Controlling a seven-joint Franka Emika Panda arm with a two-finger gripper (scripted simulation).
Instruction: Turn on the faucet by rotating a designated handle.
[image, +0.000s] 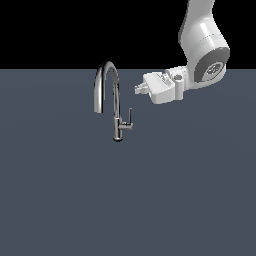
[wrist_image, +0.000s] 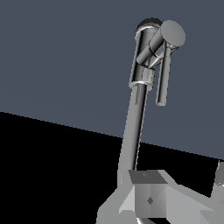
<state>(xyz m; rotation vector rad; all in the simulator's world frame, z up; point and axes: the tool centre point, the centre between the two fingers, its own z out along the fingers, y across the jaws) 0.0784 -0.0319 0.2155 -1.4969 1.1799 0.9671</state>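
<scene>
- The faucet (image: 116, 102) stands on the flat grey bench (image: 60, 200). It is shiny metal, with a tall bent pipe on top and a thin post down to a dark round foot.
- The handle (image: 130, 118) is a thin little stick. It pokes up from a short stub on the side of the faucet's post, low down near the foot. It is on the exterior view's right of the post.
- The claw (image: 140, 89) hangs in the air, beside the bent pipe and higher than the handle. It touches nothing and holds nothing.
- I cannot tell how wide the claw is open. The wrist view shows only bits of it.
- The wrist view shows the handle (wrist_image: 163, 78) hanging off its stub, close by the faucet (wrist_image: 139, 96) post.
- I think the faucet is hard, stiff and fixed in place. It probably does not bend or tip.
- The handle looks smooth and slippery, so a loose pinch could slide off.
- I think the best place to take hold is near the free tip of the handle, far from the stub. A push there probably turns it most easily.
- The bent pipe is the wrong part to grab.
</scene>
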